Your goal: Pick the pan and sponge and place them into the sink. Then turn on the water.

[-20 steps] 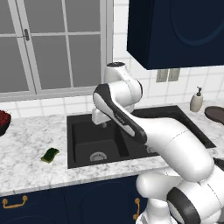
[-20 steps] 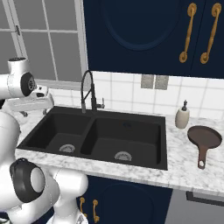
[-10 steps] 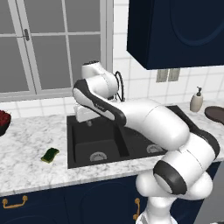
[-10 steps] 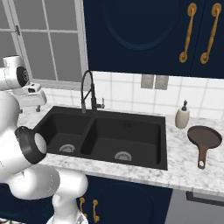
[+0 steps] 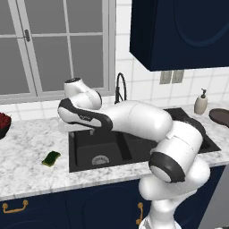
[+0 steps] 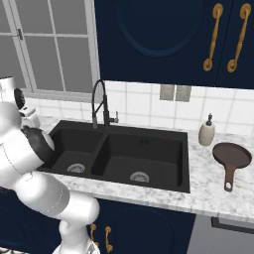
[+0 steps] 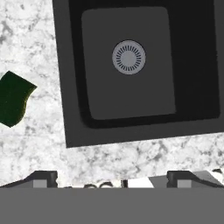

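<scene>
The sponge point(image 5: 51, 158) lies on the marble counter left of the sink point(image 5: 134, 145), its dark green top showing at the left edge of the hand view point(image 7: 13, 104). My gripper point(image 5: 80, 129) hangs over the sink's left rim, up and to the right of the sponge, apart from it. The hand view looks down on the left basin and its silver drain point(image 7: 128, 57). Its fingertips point(image 7: 41, 177) stand far apart, so my gripper point(image 7: 111, 180) is open and empty. The pan point(image 6: 231, 158) rests on the counter right of the sink point(image 6: 124, 154). No water falls from the faucet point(image 6: 99, 101).
A soap dispenser point(image 6: 206, 132) stands behind the pan against the tiled wall. A dark bowl of red fruit point(image 5: 3, 123) sits at the far left of the counter. Windows rise behind the counter, and dark blue cabinets hang above the sink's right side.
The arm has swung left, carrying the gripper from over the middle of the sink to its left rim, nearer the sponge. Pan and sponge have not moved.
</scene>
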{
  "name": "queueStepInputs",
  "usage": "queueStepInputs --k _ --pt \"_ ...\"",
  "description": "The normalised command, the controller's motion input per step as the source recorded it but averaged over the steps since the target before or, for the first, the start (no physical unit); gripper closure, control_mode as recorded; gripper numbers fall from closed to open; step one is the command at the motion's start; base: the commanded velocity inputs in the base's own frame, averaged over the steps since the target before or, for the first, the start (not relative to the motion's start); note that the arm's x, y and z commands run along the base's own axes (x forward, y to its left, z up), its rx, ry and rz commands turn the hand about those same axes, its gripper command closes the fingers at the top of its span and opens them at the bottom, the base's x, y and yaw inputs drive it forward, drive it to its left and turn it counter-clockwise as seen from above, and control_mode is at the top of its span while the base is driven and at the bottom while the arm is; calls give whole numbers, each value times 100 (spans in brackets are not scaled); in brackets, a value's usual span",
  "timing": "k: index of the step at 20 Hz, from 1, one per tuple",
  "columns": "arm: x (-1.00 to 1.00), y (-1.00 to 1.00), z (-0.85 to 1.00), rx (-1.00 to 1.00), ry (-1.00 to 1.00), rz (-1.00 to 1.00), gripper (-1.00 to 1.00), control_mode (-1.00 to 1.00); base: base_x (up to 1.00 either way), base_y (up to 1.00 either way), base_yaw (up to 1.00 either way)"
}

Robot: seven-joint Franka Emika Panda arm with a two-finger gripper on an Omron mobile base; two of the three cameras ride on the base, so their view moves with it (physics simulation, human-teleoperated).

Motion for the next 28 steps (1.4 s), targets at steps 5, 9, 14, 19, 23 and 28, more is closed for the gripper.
queueStepInputs --k 5,9,14,19,23,28 --pt "5 6 -25 0 1 -4 -100 -100 0 0 0" --pt "14 35 -63 0 6 -9 -100 -100 0 0 0" --pt "14 54 -55 0 8 -12 -100 -100 0 0 0" --pt "12 63 -30 -1 5 -13 -100 -100 0 0 0" --pt "16 51 -16 -1 5 -12 -100 -100 0 0 0" --pt "22 23 -17 0 0 -8 -100 -100 0 0 0"
